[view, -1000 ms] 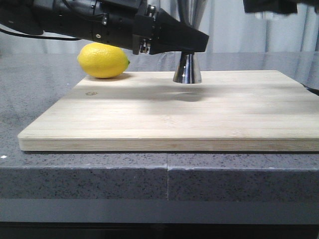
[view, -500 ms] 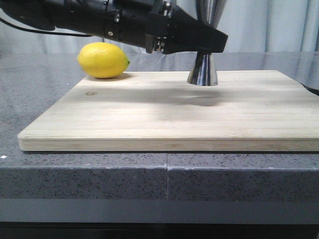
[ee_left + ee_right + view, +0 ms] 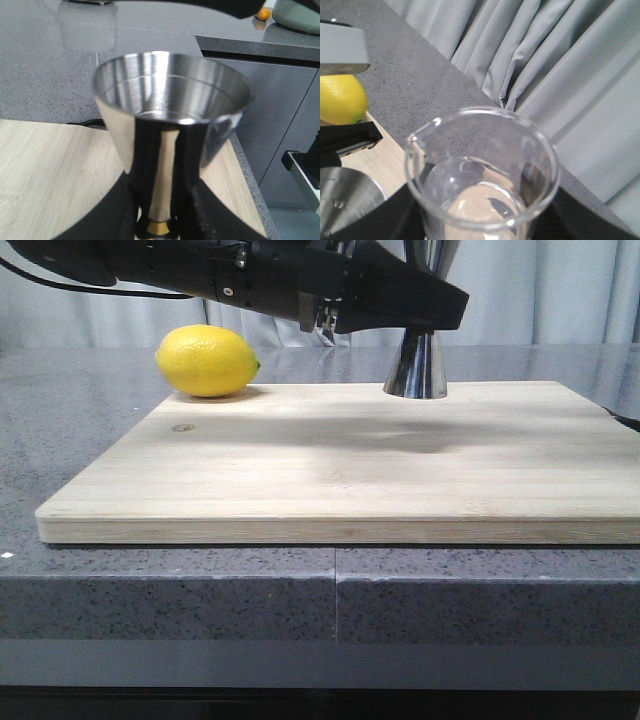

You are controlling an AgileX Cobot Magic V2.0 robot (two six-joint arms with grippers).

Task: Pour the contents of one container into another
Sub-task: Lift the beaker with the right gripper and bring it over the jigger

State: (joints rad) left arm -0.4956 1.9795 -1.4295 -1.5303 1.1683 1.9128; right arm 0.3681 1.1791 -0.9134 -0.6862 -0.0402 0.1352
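The left claw [image 3: 160, 225] gripped the jigger [image 3: 170, 130] at its waist, its base just above the far right of the board [image 3: 340, 465]. The right claw, outside the front view, held the beaker [image 3: 482, 175] tipped toward the jigger's rim. Liquid appeared to remain in the beaker; judged: pour not yet begun.

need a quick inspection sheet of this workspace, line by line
surface: pale wooden cutting board on a speckled grey stone counter.
job's things: shiny steel hourglass jigger at the board's far edge, gripped at its gold-banded waist; small clear glass beaker tipped toward the jigger, beside its rim.
clutter: yellow lemon at the board's far left corner.
grippers: left gripper shut on the jigger; right gripper shut on the beaker.
cables: black cable along the left arm.
surroundings: grey curtain behind the counter; grey cabinet past the board's end.
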